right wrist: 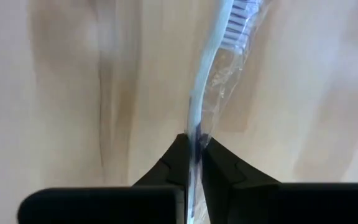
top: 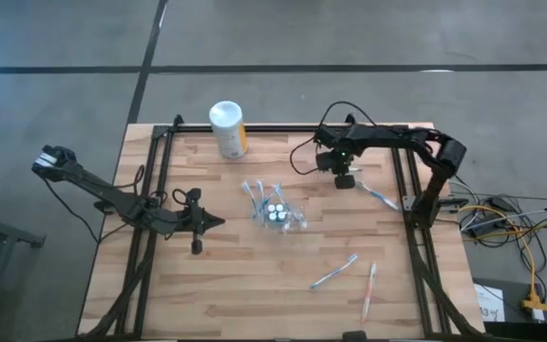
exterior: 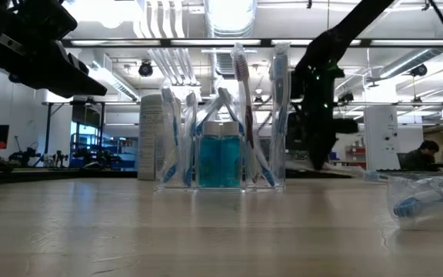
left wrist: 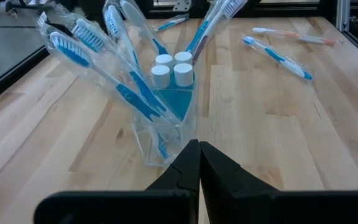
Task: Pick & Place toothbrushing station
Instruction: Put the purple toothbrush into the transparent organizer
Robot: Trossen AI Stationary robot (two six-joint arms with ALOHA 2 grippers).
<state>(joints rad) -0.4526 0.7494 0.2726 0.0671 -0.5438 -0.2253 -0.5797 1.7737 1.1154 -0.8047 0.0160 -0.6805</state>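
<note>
A clear plastic cup (top: 275, 215) stands on its base at the table's middle, holding several wrapped white and light-blue toothbrushes (left wrist: 114, 81) and teal tubes with white caps (left wrist: 173, 68); it also shows in the low view (exterior: 221, 154). My left gripper (top: 220, 222) is shut and empty, a little to the left of the cup (left wrist: 160, 143). My right gripper (top: 347, 180) is at the far right, shut on a wrapped toothbrush (top: 378, 198). Two more toothbrushes (top: 335, 273) (top: 369, 290) lie flat near the front right. My right gripper pinches the wrapped toothbrush by its neck between its two fingers, wrapper and all. The fingers point down from above. The toothbrush runs out on both sides of the fingers with its bristle head (right wrist: 236, 25) a short way out, low over the table; whether the head rests on it, I cannot tell.
A white canister with a yellow label (top: 227, 128) stands at the far edge, left of centre. A black frame rail (top: 402, 180) runs along the table's right side close to my right arm. Bare wood lies at the front left (top: 216, 294).
</note>
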